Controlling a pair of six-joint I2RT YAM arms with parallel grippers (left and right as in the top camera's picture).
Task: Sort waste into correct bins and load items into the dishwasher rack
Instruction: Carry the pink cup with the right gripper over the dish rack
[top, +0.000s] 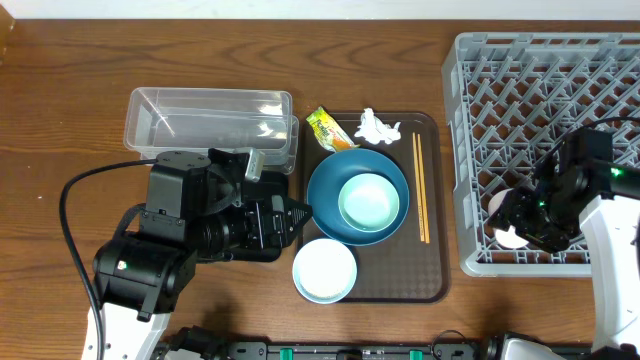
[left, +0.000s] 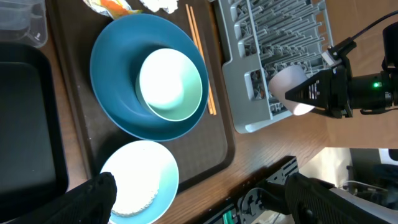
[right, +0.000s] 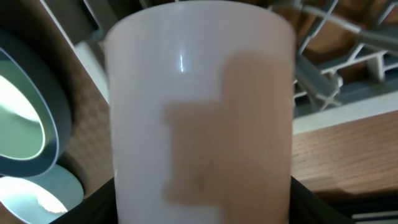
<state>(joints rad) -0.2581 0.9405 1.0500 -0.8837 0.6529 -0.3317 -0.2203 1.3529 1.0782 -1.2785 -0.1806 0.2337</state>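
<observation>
Three bowls (top: 325, 200) (top: 368, 200) (top: 324, 270), two chopsticks (top: 420, 200), right fingers (left: 317, 90) gripping one pink cup (right: 199, 112), left fingers (left: 87, 199) spread

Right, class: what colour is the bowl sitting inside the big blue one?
The bowl is pale mint green, clearest in the left wrist view.

Pale pink cup (right: 199, 112), seemingly on its side, over the grey rack's (top: 540, 90) near-left corner.

Blurred pink cup (right: 199, 112) fills the view, close up. Grey rack (right: 329, 56) behind, top right. Mint bowl (right: 15, 118) and white bowl (right: 37, 193) left. Wooden desk (right: 348, 149) right.
</observation>
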